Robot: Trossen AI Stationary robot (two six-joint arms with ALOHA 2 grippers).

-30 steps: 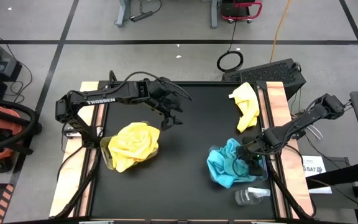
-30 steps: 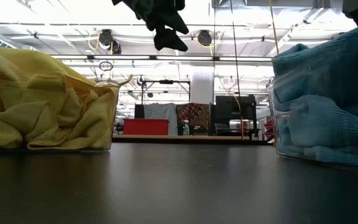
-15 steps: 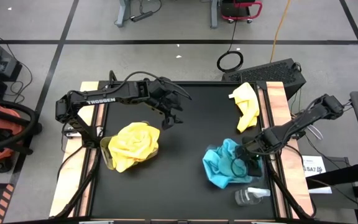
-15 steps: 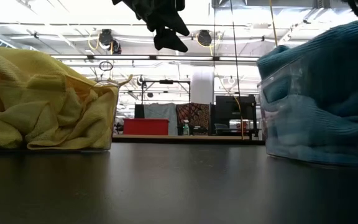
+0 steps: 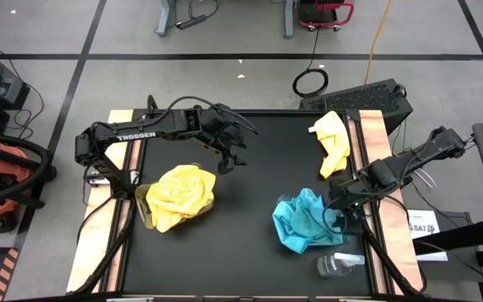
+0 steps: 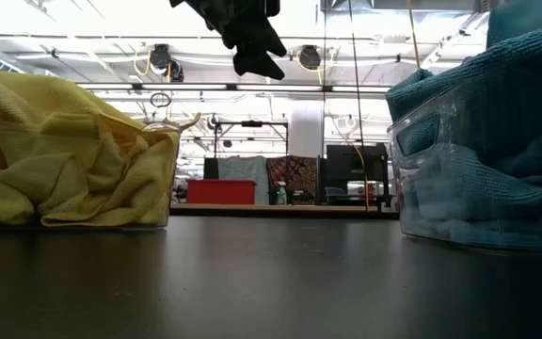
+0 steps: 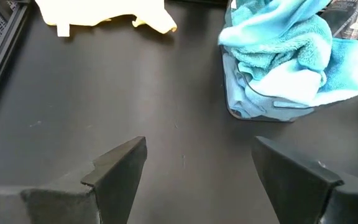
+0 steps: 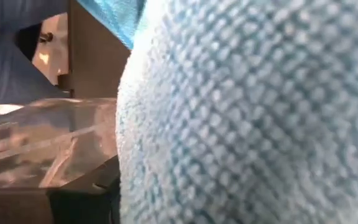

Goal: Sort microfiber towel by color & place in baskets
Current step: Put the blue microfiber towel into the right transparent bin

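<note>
Turquoise towels (image 5: 304, 220) heaped in the right basket (image 6: 478, 160) bury the right tool (image 5: 340, 204), grip state indiscernible; left tool (image 5: 231, 149), fingers spread, hovers mid-bench; one yellow towel (image 5: 332, 141) lies unsorted, apart from the yellow-filled basket (image 6: 163, 179)

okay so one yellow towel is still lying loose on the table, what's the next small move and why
Probably the right gripper should lift clear of the blue-filled basket and swing toward the loose yellow towel near the far right corner. It is the only towel outside a basket, and the right arm is closest; the left gripper hovers open mid-table.
</note>
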